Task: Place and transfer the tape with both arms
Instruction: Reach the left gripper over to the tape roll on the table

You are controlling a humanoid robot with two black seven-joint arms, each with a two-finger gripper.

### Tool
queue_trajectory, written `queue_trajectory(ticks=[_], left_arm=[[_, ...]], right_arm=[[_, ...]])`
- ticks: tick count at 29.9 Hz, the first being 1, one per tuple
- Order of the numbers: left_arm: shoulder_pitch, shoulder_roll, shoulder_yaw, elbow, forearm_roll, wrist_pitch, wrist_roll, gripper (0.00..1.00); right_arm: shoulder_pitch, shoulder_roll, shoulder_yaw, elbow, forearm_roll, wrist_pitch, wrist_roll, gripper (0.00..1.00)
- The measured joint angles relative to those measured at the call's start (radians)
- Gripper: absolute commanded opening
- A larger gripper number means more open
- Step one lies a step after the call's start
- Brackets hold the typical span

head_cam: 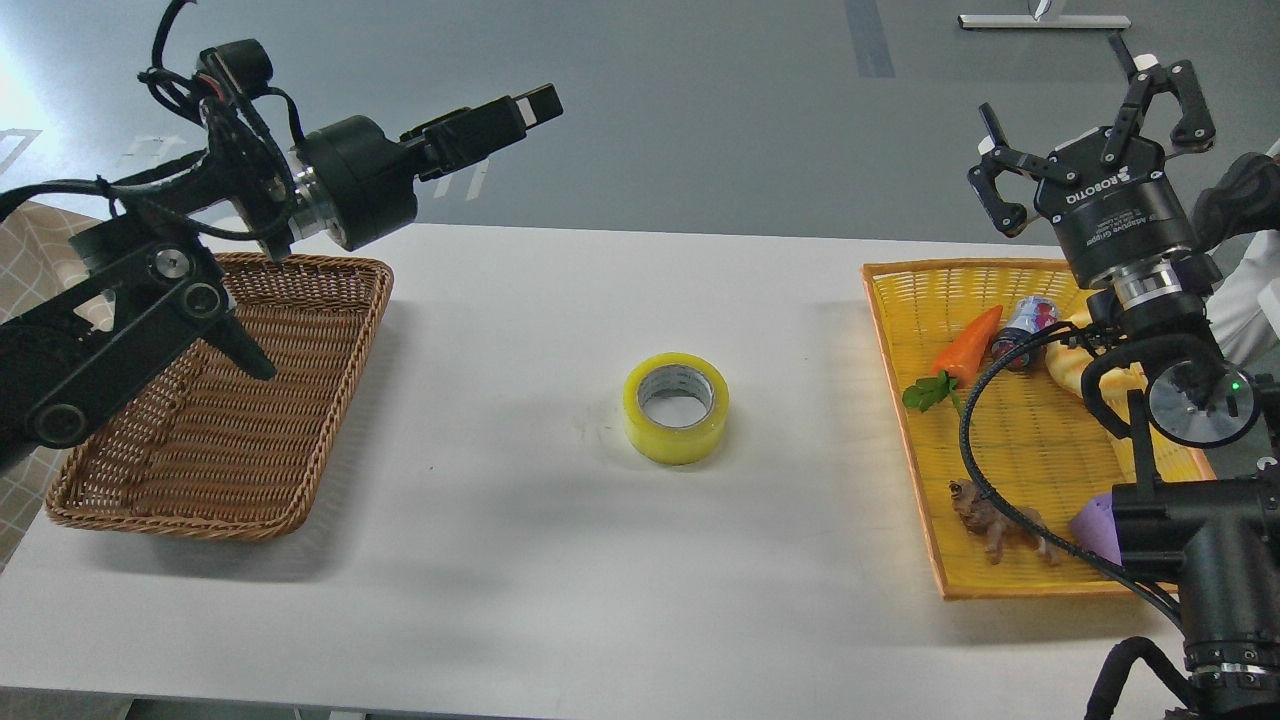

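Wicker basket sits at the worktop's left; above it the left pincer hangs, fingers pressed together, holding nothing. The tape lies flat mid-worktop (core facing up), apart from both arms. Right pincer hovers spread wide over the yellow tray.
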Motion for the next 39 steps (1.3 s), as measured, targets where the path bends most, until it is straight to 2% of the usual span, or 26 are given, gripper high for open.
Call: queue_trajectory(ticks=[6, 16, 27, 35, 39], left_arm=[[-0.033, -0.002, 0.054, 0.000, 0.233, -0.022, 0.002, 0.98], [-0.169, -0.008, 0.223, 0.012, 0.410, -0.053, 0.005, 0.98], [-0.178, -0.024, 0.332, 0.035, 0.551, -0.081, 0.010, 0.98], [-0.178, -0.129, 0.353, 0.099, 0.554, -0.113, 0.024, 0.98], [-0.181, -0.195, 0.355, 0.153, 0.552, -0.129, 0.060, 0.98]], right_arm=[[0.002, 0.000, 0.001, -0.001, 0.000, 0.000, 0.000, 0.98], [-0.003, 0.000, 0.001, -0.002, 0.000, 0.000, 0.001, 0.98], [-0.016, 0.000, -0.001, -0.015, 0.000, 0.000, 0.001, 0.98], [-0.031, 0.000, -0.001, -0.021, 0.000, 0.000, 0.003, 0.98], [-0.036, 0.000, -0.001, -0.047, 0.000, 0.000, 0.026, 0.98]])
